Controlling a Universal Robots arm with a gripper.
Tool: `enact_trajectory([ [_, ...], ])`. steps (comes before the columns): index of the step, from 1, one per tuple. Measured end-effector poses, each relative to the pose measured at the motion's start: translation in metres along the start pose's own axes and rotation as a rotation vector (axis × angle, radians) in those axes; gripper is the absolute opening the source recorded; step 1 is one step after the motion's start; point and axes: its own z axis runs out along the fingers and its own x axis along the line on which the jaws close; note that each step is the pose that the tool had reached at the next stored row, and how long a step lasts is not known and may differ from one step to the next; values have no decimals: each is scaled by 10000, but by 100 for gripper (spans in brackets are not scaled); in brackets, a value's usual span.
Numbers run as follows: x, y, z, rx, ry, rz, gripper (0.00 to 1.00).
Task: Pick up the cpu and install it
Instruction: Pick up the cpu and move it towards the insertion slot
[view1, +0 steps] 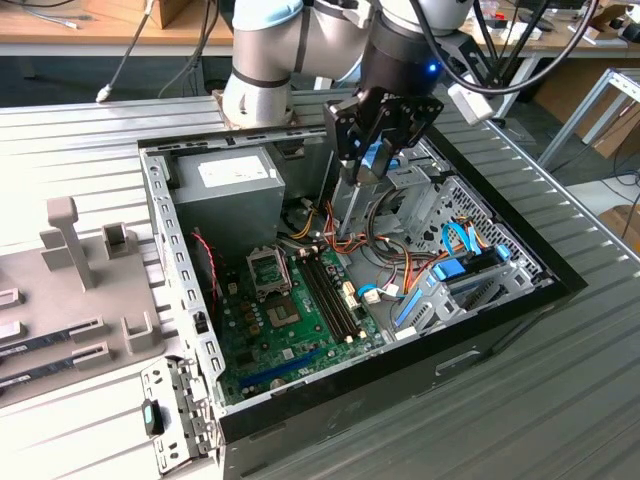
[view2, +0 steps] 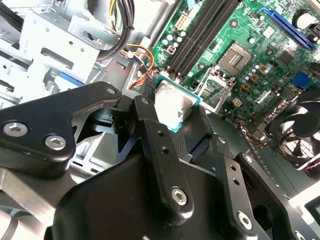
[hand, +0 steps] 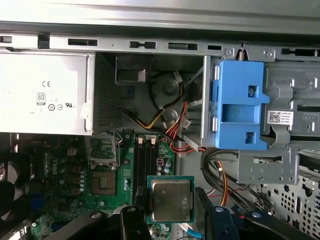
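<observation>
The cpu (hand: 170, 200) is a flat square chip with a silvery-grey top and a thin green rim. My gripper (hand: 170, 216) is shut on it by two opposite edges, with black fingers (hand: 131, 220) on either side. In the second wrist view the cpu (view2: 172, 104) sticks out beyond the gripper (view2: 175, 119). In the exterior view the gripper (view1: 376, 160) hangs above the open computer case, over the drive cage and cables. It stands toward that view's right of the motherboard's open socket (view1: 270, 270). The socket (hand: 103, 182) lies beside the memory slots (hand: 145, 160).
The green motherboard (view1: 290, 320) lies in the black case (view1: 500, 320), with the power supply (view1: 225, 185) at the back. A blue drive bracket (hand: 239, 107), coloured cables (hand: 170, 127) and a fan (view2: 300, 130) surround it. Grey fixtures (view1: 70, 250) stand on the exterior view's left.
</observation>
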Motion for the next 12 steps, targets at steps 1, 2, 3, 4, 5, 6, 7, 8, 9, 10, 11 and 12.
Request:
enact_trajectory([
  [1, -13, -1, 4, 1, 1, 0, 47],
  [2, -12, -2, 5, 2, 1, 1, 47],
  [3, -12, -4, 6, 0, 1, 2, 47],
  [4, -13, -5, 7, 0, 0, 1, 47],
  [5, -13, -5, 7, 0, 0, 1, 47],
  [6, -13, -6, 7, 0, 0, 1, 47],
  [7, -14, -6, 7, 0, 0, 1, 47],
  [8, -14, -6, 7, 0, 0, 0, 47],
  [9, -13, -7, 7, 0, 0, 0, 47],
  [10, -10, -9, 7, -1, 0, -1, 47],
  [11, -6, -12, 7, 0, 0, 0, 47],
  [12, 1, -16, 8, 0, 1, 0, 47],
])
